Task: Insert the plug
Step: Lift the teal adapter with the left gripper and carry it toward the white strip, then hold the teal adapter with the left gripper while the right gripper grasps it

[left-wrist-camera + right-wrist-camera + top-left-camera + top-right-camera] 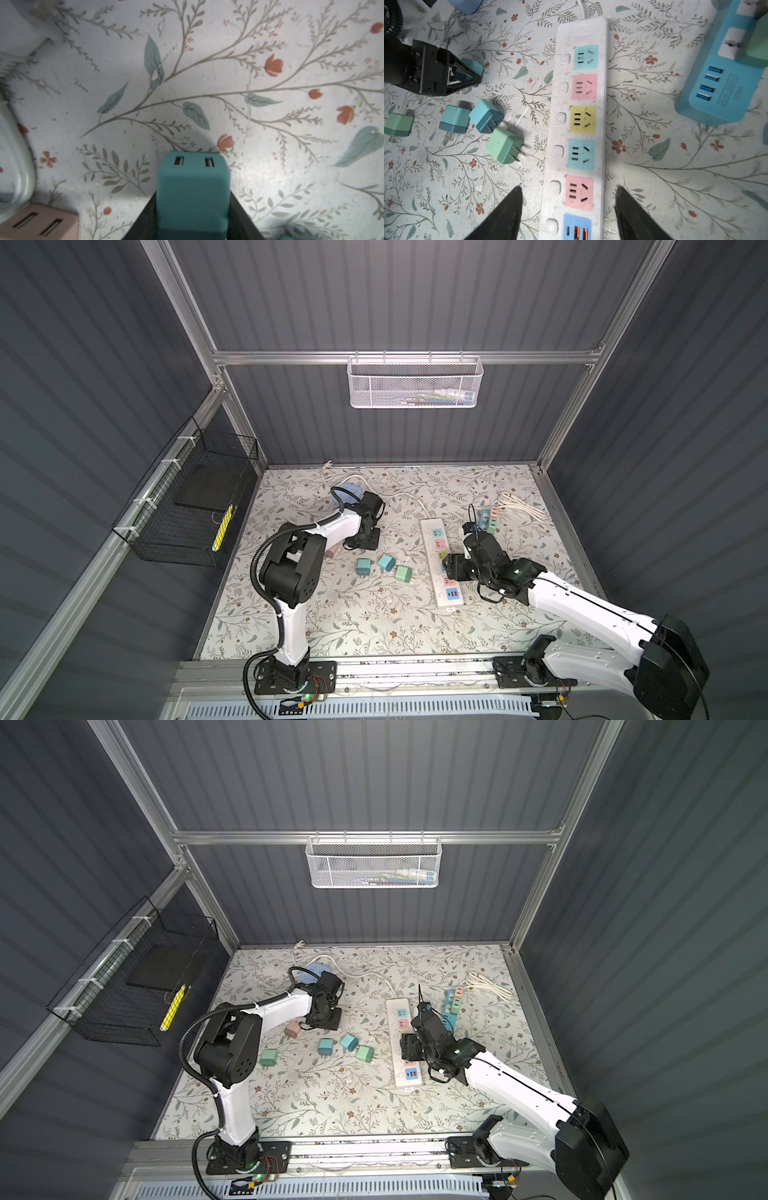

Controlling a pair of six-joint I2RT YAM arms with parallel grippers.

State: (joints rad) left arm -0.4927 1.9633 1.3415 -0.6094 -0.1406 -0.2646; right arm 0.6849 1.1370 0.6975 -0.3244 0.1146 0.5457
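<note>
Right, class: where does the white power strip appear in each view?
In a top view: white power strip, right of centre.
In a top view: same place.
Left wrist: not in it.
Right wrist: down the middle.
Landmark: the green plug nearest it.

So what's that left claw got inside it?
A teal plug, squeezed between the left gripper's two black fingers, with its two-slot end sticking out. Its metal prongs cannot be seen; the back of the plug is covered by the gripper.
</note>
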